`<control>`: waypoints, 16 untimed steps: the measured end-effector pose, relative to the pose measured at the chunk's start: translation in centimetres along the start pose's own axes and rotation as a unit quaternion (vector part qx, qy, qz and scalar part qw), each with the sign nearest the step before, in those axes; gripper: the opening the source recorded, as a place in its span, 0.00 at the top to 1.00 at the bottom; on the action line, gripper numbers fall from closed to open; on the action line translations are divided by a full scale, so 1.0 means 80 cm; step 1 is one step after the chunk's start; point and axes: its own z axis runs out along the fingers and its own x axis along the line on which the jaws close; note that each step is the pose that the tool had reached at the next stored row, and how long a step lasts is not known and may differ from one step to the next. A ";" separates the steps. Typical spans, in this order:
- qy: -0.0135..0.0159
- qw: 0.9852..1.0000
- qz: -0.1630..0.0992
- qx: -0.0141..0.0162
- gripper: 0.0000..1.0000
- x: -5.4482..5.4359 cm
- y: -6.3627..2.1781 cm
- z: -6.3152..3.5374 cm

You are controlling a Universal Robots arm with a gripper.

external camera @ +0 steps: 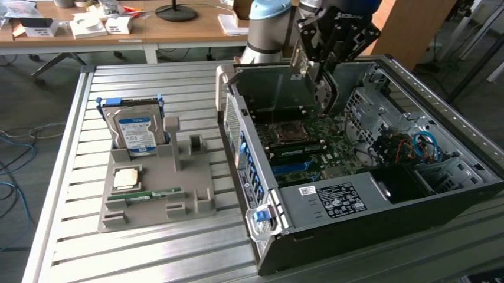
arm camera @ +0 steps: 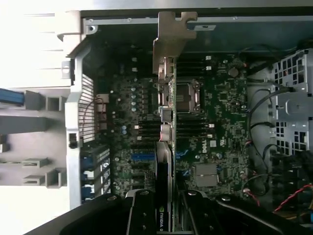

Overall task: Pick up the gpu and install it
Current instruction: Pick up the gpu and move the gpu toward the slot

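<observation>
My gripper (external camera: 318, 66) hangs over the open computer case (external camera: 441, 194), shut on the gpu (external camera: 324, 94). The card is held upright and edge-on, its lower edge above the motherboard (external camera: 331, 150) near the case's rear wall. In the wrist view the gpu (arm camera: 164, 147) runs as a thin dark strip away from my gripper (arm camera: 164, 205), with its metal bracket (arm camera: 172, 36) at the far end by the case's edge. Under it lie the motherboard's (arm camera: 225, 112) slots and the CPU socket (arm camera: 187, 95). Whether the card touches a slot I cannot tell.
On the exterior view's left a grey holder (external camera: 150, 203) stands on the slatted metal table (external camera: 71, 177). It carries a silver hard drive (external camera: 136, 131) with a blue label, a CPU chip (external camera: 126, 178) and a green memory stick (external camera: 153, 194). Cables (external camera: 414, 147) and a drive cage crowd the case's right side.
</observation>
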 end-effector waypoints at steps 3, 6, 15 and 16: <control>0.000 1.000 0.000 0.000 0.74 -0.015 0.001 0.000; 0.000 1.000 0.000 0.000 0.74 -0.030 0.002 0.000; 0.000 1.000 0.000 0.000 0.74 -0.064 0.004 0.000; 0.000 1.000 0.000 0.000 0.74 -0.067 0.004 0.000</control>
